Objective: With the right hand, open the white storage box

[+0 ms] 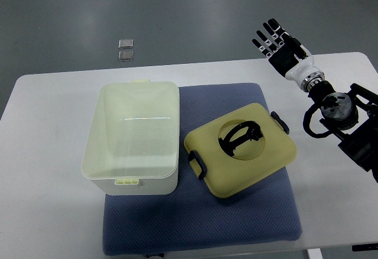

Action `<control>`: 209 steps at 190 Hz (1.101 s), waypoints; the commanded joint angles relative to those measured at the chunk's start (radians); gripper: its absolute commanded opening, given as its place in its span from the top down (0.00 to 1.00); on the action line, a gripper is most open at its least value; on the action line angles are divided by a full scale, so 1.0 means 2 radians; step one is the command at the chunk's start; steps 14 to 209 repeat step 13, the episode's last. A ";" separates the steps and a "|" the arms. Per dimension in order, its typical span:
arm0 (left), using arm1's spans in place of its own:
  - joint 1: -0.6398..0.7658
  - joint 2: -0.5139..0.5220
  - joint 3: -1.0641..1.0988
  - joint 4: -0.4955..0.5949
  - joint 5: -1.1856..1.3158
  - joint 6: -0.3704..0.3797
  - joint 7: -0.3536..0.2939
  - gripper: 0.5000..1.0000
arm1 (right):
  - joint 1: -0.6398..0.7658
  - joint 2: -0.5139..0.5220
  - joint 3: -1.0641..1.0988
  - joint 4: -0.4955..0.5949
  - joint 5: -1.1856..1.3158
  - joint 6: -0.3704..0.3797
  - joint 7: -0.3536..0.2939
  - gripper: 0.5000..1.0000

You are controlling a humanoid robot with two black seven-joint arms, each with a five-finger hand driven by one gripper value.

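**Box open, lid off, hand up and away**

Nearest, a blue mat [236, 229] spread over the white table [41, 152]. On the mat, the white storage box [133, 138], left of middle, standing open with nothing seen inside. Looks like thin stiff plastic, so probably light and easy to slide or tip. Smooth walls, likely slippery for fingers. Best places to take hold: the small tabs at the near and far rims, or the rim itself.

Just beside the box on its right, the yellowish lid [241, 148], lying flat and turned a bit. Black folding handle [241, 136] in the round dip in its middle, the easy spot to grab. Black clips at two edges. Probably light and stiff too.

Farther back on the right, the right hand [282, 47], raised over the far table edge, well apart from lid and box. Fingers straight and spread, pointing away, holding nothing. Wrist and dark arm running down to the right edge.

Left arm nowhere in sight.

Farthest, two small square things [126, 50] on the grey floor
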 commanded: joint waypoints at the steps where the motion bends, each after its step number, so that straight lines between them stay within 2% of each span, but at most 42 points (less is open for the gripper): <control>1: 0.000 0.000 0.000 0.000 0.000 -0.001 0.000 0.00 | -0.002 0.011 -0.001 -0.016 -0.001 0.005 0.007 0.13; 13: 0.000 0.000 0.000 0.000 0.000 -0.001 0.000 0.00 | -0.002 0.018 -0.001 -0.028 -0.001 0.011 0.007 0.13; 209: 0.000 0.000 0.000 0.000 0.000 -0.001 0.000 0.00 | -0.002 0.018 -0.001 -0.028 -0.001 0.011 0.007 0.13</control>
